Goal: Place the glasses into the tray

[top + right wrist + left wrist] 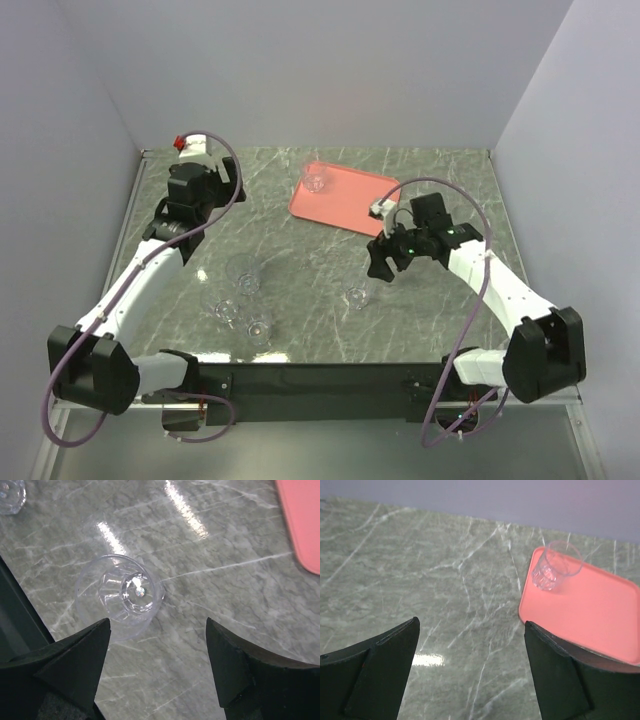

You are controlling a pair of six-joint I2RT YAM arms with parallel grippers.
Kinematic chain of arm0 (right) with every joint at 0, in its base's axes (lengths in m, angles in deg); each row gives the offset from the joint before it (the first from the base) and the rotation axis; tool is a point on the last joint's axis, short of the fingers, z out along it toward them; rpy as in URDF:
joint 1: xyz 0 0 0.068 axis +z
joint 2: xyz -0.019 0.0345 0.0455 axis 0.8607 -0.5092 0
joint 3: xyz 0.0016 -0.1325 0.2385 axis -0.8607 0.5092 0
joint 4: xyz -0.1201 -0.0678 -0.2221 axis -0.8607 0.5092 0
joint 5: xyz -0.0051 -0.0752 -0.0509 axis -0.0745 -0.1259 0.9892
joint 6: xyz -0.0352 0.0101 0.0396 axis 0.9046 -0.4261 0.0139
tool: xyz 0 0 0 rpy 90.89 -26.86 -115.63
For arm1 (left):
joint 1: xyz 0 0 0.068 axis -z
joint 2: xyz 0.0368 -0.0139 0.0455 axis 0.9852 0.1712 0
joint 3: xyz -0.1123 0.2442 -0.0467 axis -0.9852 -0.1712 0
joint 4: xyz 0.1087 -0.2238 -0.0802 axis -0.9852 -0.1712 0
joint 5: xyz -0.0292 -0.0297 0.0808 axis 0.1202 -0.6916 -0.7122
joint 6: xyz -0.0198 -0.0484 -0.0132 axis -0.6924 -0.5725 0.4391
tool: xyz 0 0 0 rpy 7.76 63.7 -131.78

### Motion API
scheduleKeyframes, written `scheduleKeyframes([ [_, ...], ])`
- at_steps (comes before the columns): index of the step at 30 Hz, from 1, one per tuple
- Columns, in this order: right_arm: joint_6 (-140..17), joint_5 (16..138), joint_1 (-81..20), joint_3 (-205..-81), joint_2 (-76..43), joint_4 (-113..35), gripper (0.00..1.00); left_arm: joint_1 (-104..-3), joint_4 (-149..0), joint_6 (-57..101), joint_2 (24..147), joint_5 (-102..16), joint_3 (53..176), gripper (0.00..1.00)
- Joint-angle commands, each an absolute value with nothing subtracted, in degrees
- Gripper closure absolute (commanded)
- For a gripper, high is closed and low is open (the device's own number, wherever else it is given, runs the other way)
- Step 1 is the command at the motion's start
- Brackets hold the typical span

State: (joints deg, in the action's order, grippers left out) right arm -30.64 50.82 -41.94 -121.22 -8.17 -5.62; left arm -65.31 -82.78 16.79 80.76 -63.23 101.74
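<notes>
The salmon-pink tray [350,205] lies at the back middle of the table with one clear glass [316,181] standing in its far left corner. The left wrist view shows that tray [590,615] and glass [555,570]. My left gripper [212,190] [472,665] is open and empty, left of the tray. My right gripper [381,262] is open and empty, hovering just above a glass [356,296] on the table. In the right wrist view [157,665] that glass [120,596] sits just ahead of the left finger [75,660].
Three more clear glasses stand at the front left of the marble table: one [243,273], one [227,308] and one [258,326]. Another glass [10,495] shows at the top left of the right wrist view. The tray corner [302,520] shows at its top right.
</notes>
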Motion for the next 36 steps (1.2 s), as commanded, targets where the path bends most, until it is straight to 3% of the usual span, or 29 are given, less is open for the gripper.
scheduleKeyframes([
  [1,-32.17,55.73,-39.27,-124.39,-10.71,-5.01,0.18,-65.11,-79.00,18.80,77.96,-65.16,101.30,0.09],
  [9,-33.31,61.35,-35.14,-127.91,-17.83,-3.52,0.41,-65.11,-79.17,18.28,77.70,-64.11,101.74,0.09],
  [16,-32.70,63.46,-33.29,-125.80,-18.19,-4.57,0.46,-65.11,-79.00,18.36,76.73,-64.11,101.47,0.10],
  [21,-32.52,64.34,-32.24,-125.97,-19.85,-4.57,0.55,-65.11,-79.09,18.36,76.82,-64.20,101.65,0.10],
  [24,-32.26,64.78,-31.80,-126.85,-21.00,-3.78,0.67,-65.11,-78.91,18.36,76.64,-64.29,101.39,0.10],
  [28,-31.73,65.05,-31.71,-127.20,-21.53,-3.69,0.90,-65.11,-79.00,18.10,76.91,-63.76,101.56,0.11],
  [31,-31.47,65.05,-31.79,-127.64,-21.01,-3.43,1.00,-65.11,-78.91,18.10,76.91,-63.76,101.47,0.11],
  [36,-31.38,65.57,-31.71,-132.99,-21.79,-1.67,1.00,-65.11,-78.73,17.92,77.08,-63.50,101.21,0.11],
])
